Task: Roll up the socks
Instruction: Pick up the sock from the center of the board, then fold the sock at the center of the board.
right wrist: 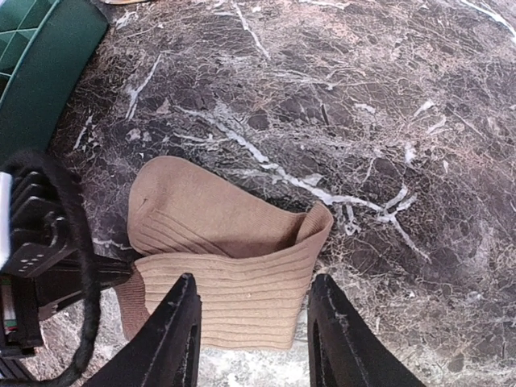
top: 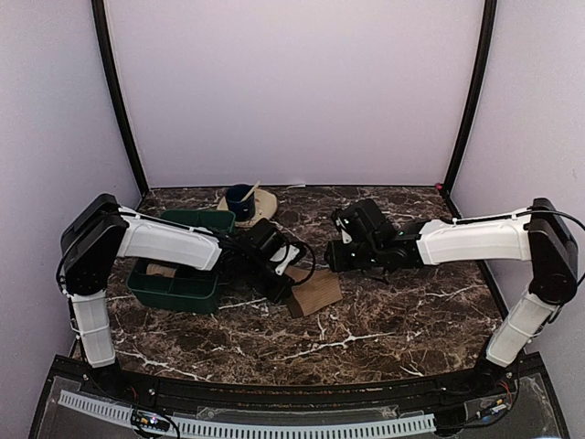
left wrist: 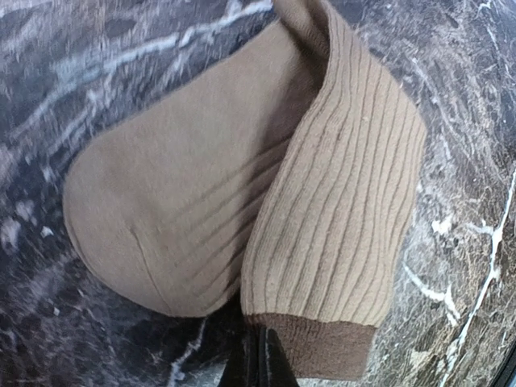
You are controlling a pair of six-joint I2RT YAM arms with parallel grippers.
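One tan sock (top: 313, 293) lies on the dark marble counter (top: 384, 320), near the middle of the top picture and a little below the center. It is folded. The smooth foot part lies flat, and the ribbed leg part is bent over it. In the left wrist picture the sock (left wrist: 201, 201) fills most of the frame, with its brown cuff at the bottom. The left tool (left wrist: 258, 363) shows at the bottom edge there, right at the left corner of that cuff. Its two fingers are pressed tight together, and they seem to pinch the edge of the sock. In the top picture the left tool (top: 283, 291) sits at the left side of the sock. The right tool (top: 336, 256) is up and to the right of the sock, close to it. In the right wrist picture the sock (right wrist: 218, 242) lies in the lower middle of the frame. The right tool (right wrist: 254, 322) has its two black fingers partly open, one on each side of the ribbed part near the bottom. I cannot tell if these fingers touch the sock. The left tool (right wrist: 109, 274) is also in that picture, reaching in from the left to the sock's edge. A green bin (top: 174, 293) stands on the left of the counter, under the left arm. Something tan (top: 160, 270) lies inside it, too small to tell what it is. At the back, a blue cup (top: 239, 197) stands on a beige saucer (top: 265, 203).
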